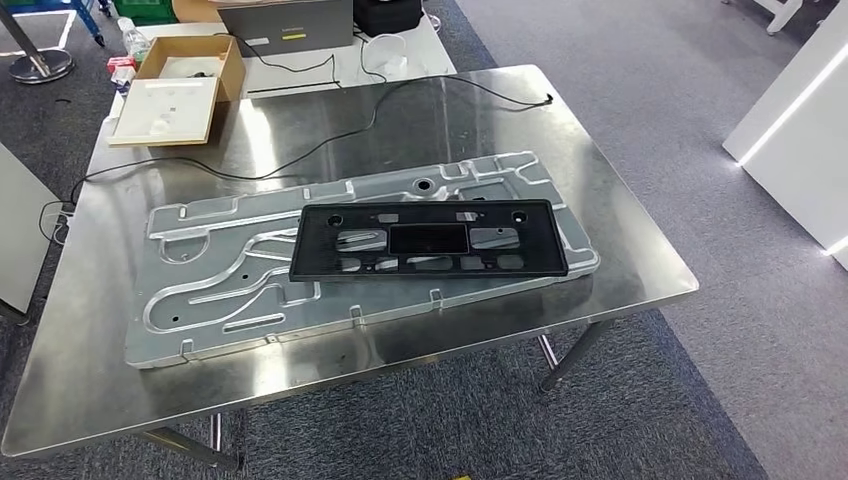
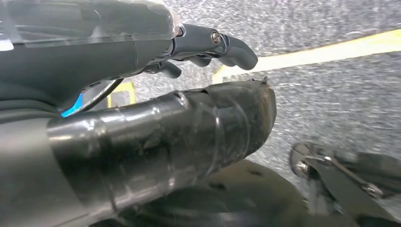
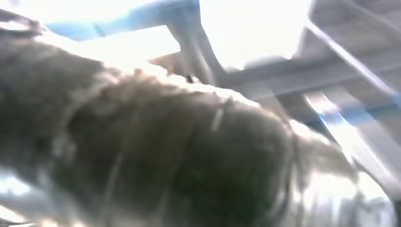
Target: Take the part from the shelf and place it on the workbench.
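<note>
1. Head view: the black plastic part (image 1: pixel 430 240), a flat rectangular frame with cutouts, lies on a big stamped aluminium panel (image 1: pixel 220 275) with raised ribs, which sits on the shiny steel workbench (image 1: pixel 620 230). Far corner has an open cardboard box (image 1: pixel 190 70) with a cream foam tray (image 1: pixel 165 108), and a thin black cable (image 1: pixel 300 150) snakes across the top.
2. Left wrist view: the left hand (image 2: pixel 142 94) hangs over speckled grey floor, its dark fingers (image 2: pixel 227 45) loosely apart, holding nothing; thumb wrapped in glossy tape.
3. Right wrist view: the right hand (image 3: pixel 189 156) is a dark blurry mass up close, so can't tell how its fingers lie.
</note>
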